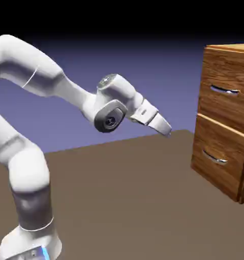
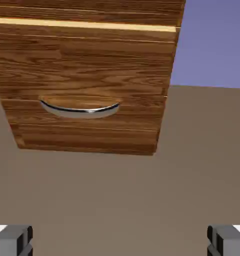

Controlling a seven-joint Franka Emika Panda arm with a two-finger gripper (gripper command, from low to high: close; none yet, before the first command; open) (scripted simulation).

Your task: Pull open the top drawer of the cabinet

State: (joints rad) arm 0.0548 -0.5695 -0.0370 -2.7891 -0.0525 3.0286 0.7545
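Cabinet (image 1: 223,122) is at the exterior view's right, upright on the brown table (image 1: 114,203), cut off by the picture edge. Top drawer (image 1: 233,101) is the cabinet's upper front; looks shut, wood-grain brown. Its curved silver handle (image 1: 224,90) sits on the cabinet's upper half, nothing touching it. Lower drawer (image 1: 218,155) is directly below on the cabinet, with a matching lower handle (image 1: 214,156). Pale strip (image 2: 82,24) runs across the cabinet between the two fronts.

Gripper (image 1: 164,131) is off the cabinet's front, on the exterior view's left of it, well apart, no contact. Hand tilted, tips pointing down and toward the cabinet. In the exterior view the tips show lower than the cabinet's top handle. Jaws wide open, one finger at each bottom corner of the hand view, holding nothing.

Hand view looks at the cabinet's front: lower drawer and its handle show in full, only the bottom part of the top drawer at the upper edge, its handle out of frame. Blue-violet backdrop (image 2: 212,45) shows beside the cabinet, table beside and below it.

White arm (image 1: 37,66) reaches toward the cabinet from the exterior view's left; its base (image 1: 30,244) is well apart from the cabinet.
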